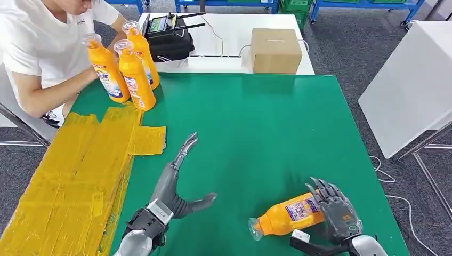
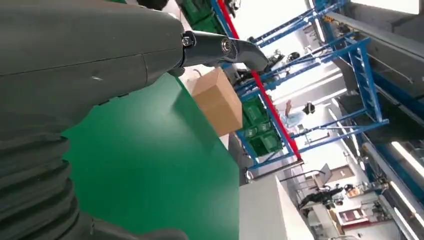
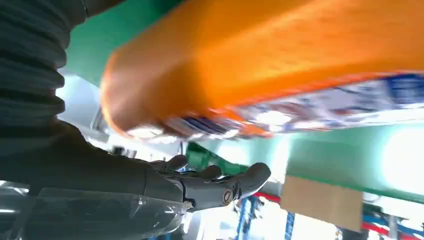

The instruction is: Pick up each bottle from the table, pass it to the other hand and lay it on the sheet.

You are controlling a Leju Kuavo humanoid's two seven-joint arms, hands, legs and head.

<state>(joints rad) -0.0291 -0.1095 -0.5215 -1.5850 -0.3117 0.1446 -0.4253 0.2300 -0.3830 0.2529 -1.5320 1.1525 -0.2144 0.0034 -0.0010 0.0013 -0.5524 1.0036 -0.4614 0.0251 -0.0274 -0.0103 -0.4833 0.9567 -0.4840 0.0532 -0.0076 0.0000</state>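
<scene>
- In the lower right of the head view we saw the right hand resting over the base end of an orange bottle that lay on its side on the green table, its neck toward the lower middle of the frame.
- The dark fingers of that hand were draped across the top of the bottle's base, while the thumb was hidden from view.
- We could not tell whether the hand actually gripped the bottle or was only laid against it; in the right wrist view the bottle was a blurred orange mass close above the fingers, which reached out nearly straight.
- The left hand sat in the lower middle of the head view, wide open and holding nothing, its fingers stretched toward the upper right and its thumb splayed to the right.
- It hovered over bare green table just right of the yellow sheet, which filled the lower left of the frame.
- Three more orange bottles stood upright in the upper left, at the far end of the sheet, with a person's forearm close beside them.
- A cardboard box stood on a white table at upper centre.
</scene>
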